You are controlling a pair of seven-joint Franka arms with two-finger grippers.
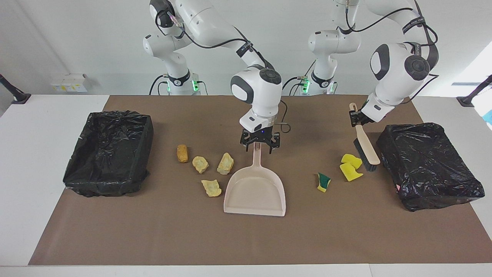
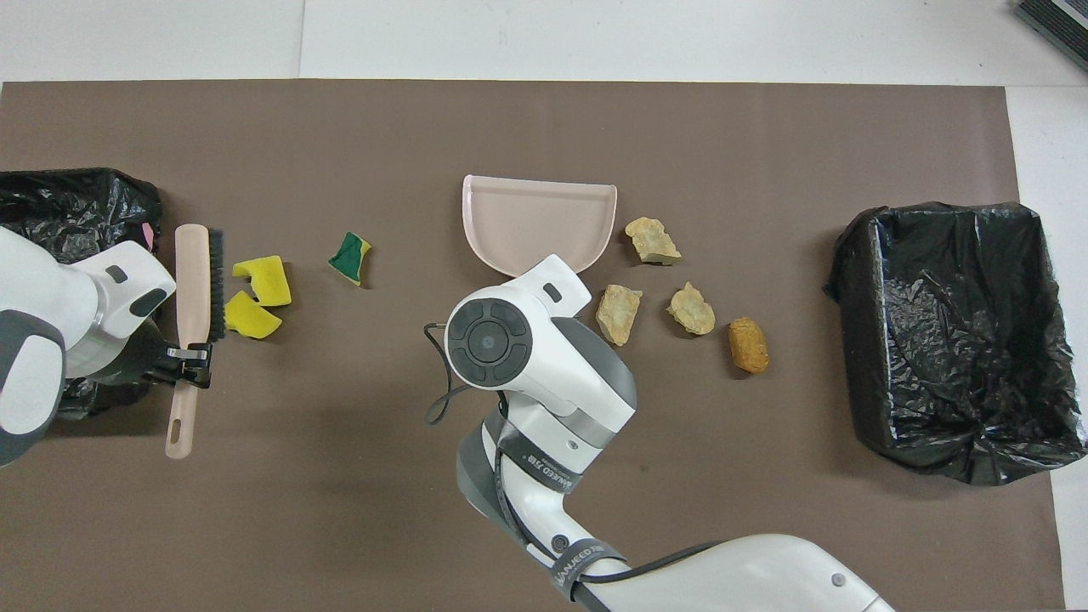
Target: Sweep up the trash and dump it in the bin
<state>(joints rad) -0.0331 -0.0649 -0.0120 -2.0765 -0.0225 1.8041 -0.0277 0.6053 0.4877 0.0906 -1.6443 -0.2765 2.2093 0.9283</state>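
now the left gripper (image 1: 356, 120) has its jaws clamped on the brush (image 1: 364, 144), bristles just beside the sponge bits (image 1: 350, 167) at their 3 o'clock. the right gripper (image 1: 260, 145), jaws wide, straddles the dustpan (image 1: 255, 190) handle; the lumps (image 1: 207, 169) lie at the pan's 9 o'clock. risk: a hard sweep may scatter scraps past the pan.

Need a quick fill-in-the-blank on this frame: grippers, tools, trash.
1. The left gripper is shut on the ____.
2. The open right gripper is over the ____ handle.
3. ____ tan lumps lie toward the right arm's end.
4. The green-backed sponge bit lies between the dustpan and the two ____ bits.

Missing: brush; dustpan; four; yellow
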